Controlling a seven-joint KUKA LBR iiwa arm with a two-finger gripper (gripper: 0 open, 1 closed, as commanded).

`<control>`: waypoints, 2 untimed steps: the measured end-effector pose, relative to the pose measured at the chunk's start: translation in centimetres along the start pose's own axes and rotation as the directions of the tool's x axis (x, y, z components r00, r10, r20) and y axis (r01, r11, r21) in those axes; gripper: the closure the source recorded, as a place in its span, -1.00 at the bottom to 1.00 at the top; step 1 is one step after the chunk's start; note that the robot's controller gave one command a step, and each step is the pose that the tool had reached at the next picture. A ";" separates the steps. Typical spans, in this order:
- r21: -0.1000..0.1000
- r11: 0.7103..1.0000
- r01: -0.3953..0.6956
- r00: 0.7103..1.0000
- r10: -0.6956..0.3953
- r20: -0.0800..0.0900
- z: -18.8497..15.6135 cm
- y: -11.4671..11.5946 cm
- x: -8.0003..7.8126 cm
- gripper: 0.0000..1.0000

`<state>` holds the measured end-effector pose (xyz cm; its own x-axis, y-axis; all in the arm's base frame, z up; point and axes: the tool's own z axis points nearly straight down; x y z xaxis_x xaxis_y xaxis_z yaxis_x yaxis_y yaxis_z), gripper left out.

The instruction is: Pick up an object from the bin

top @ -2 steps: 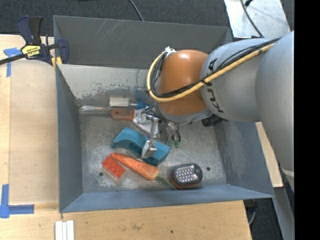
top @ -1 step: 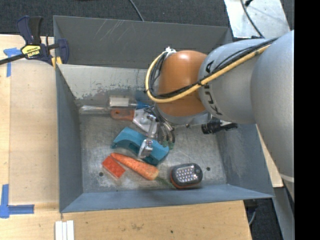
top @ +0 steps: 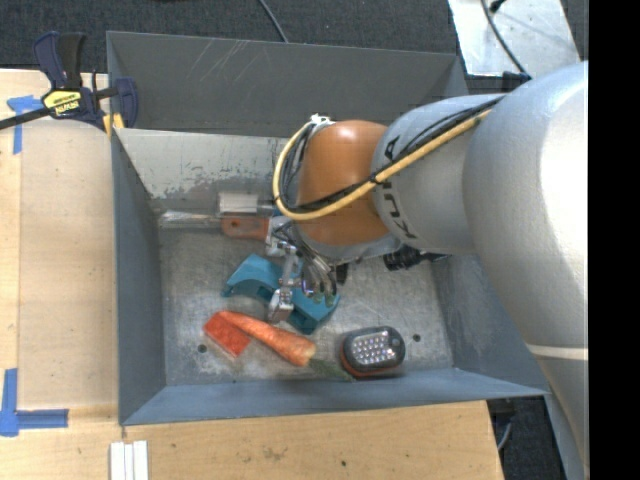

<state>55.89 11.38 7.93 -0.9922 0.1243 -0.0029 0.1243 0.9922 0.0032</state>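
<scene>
Grey metal bin (top: pixel 135 268), few loose things. Gripper (top: pixel 287 293) sits over the blue plastic piece (top: pixel 248 273) mid-bin; can't tell its opening. Orange carrot (top: pixel 280 340) lies just below the blue piece, so it may get snagged, or the curved plastic may slip out.

Only partial, unreadable black lettering on the arm (top: pixel 440 193).
</scene>
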 end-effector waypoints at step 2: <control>0.001 1.000 -0.003 1.000 0.003 -0.001 -0.7 -0.2 0.3 1.00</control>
<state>55.61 11.25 8.59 -0.9919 0.1269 -0.0017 0.1269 0.9919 0.0021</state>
